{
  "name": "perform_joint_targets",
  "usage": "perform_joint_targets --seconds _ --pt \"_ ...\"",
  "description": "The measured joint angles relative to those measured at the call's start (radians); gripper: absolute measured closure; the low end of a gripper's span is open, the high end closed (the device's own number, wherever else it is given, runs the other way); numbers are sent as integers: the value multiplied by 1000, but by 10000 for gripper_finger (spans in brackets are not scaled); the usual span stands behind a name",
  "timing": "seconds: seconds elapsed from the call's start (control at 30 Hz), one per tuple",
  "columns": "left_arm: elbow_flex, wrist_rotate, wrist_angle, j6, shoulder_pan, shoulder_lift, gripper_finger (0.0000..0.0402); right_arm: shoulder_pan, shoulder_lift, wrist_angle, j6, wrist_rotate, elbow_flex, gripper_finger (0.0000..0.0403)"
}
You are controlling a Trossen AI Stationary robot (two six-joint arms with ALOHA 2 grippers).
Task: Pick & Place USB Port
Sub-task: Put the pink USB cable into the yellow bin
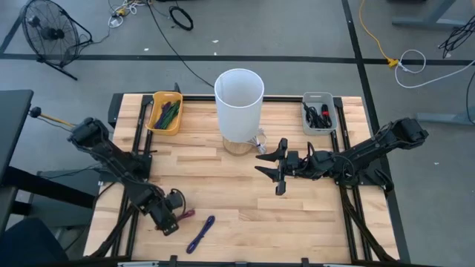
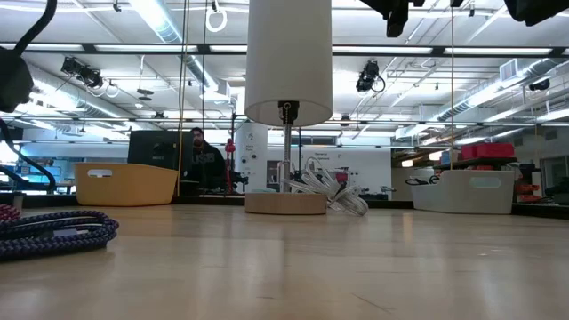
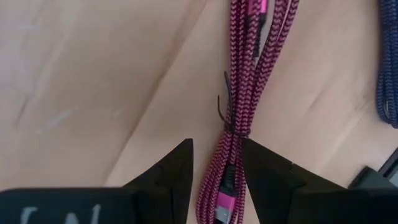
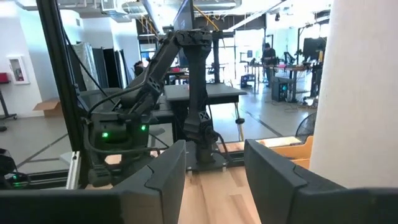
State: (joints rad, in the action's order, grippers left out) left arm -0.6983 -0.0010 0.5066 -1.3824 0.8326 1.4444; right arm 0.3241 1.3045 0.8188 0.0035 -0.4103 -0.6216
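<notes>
Your left gripper (image 3: 216, 180) straddles the pink braided cable (image 3: 245, 93), jaws open, gripping nothing: centre on the bundle before closing.

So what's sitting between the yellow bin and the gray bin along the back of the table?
The white lamp stands between the yellow bin and the gray bin, its white cord coiled by its base; the high view shows it.

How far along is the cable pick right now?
Nothing looks placed yet. In hand: the left gripper is low over the table, open fingers straddling the bundled pink cable, which lies flat, not gripped. The blue cable lies beside it, untouched. The right gripper hangs open near the white lamp, empty. Closing, lifting and placing are left.
</notes>
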Motion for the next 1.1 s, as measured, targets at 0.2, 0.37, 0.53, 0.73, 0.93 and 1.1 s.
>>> perform_joint_targets --seconds 0.2,0.37,0.53,0.73,0.93,1.1 --pt "0 -1 -51 -9 3 36 262 0 0 -33 44 0 0 238" --pt "-2 -1 -70 -12 3 68 262 0 0 -35 41 0 0 238" --pt "-2 9 -81 -33 3 78 268 0 0 -35 41 0 0 238" --pt "-1 20 -68 -47 2 79 373 0 0 -36 41 0 0 238" --pt "-64 -54 -42 -18 3 82 374 0 0 -36 41 0 0 238" --pt "-188 -241 117 41 -2 82 379 0 0 -36 40 0 0 238"
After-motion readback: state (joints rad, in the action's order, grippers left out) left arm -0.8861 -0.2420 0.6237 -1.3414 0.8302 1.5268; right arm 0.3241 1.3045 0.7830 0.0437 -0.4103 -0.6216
